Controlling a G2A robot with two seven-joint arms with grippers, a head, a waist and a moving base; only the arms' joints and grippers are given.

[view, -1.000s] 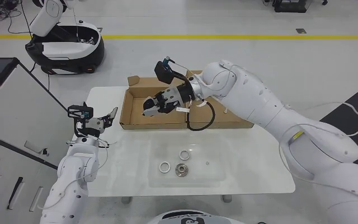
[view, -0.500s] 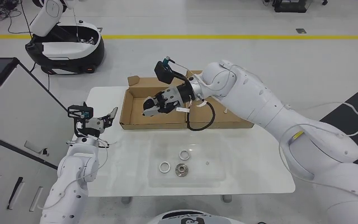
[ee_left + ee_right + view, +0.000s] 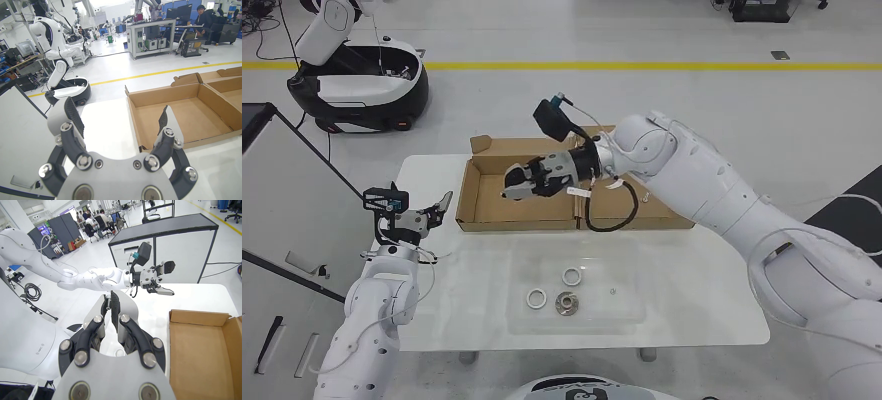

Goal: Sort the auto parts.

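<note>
Bolt (image 3: 108, 302): a short piece with a dark threaded shank and a bright metal end. It stands roughly upright at the very tips of the jaws of the right arm (image 3: 672, 165), which are clenched on it. From above, those jaws sit over the floor of the left cardboard box (image 3: 468, 195), which lies along the far edge of the desk (image 3: 432, 290) beside a second box (image 3: 642, 222). How high they hang above the cardboard cannot be told.

The hold looks like the weak point. Only the pad tips pinch the bolt, so a jolt could twist it loose before the arm is placed. If let go from too high, a small hard piece like this would likely bounce or roll, and the box walls are low. The black cable (image 3: 607, 218) looping under the wrist hangs close to the wall between the two boxes. It might catch there and drag the light cardboard along the desk.

Toward the near edge, about the middle, lie two white rings (image 3: 571, 276) (image 3: 537, 298) and a grey metal part (image 3: 565, 303), the grey part just beside the nearer ring. They have yet to be sorted.

The jaws of the left arm (image 3: 382, 300) are spread wide and empty at the left edge of the desk, near the left box's outer wall.
</note>
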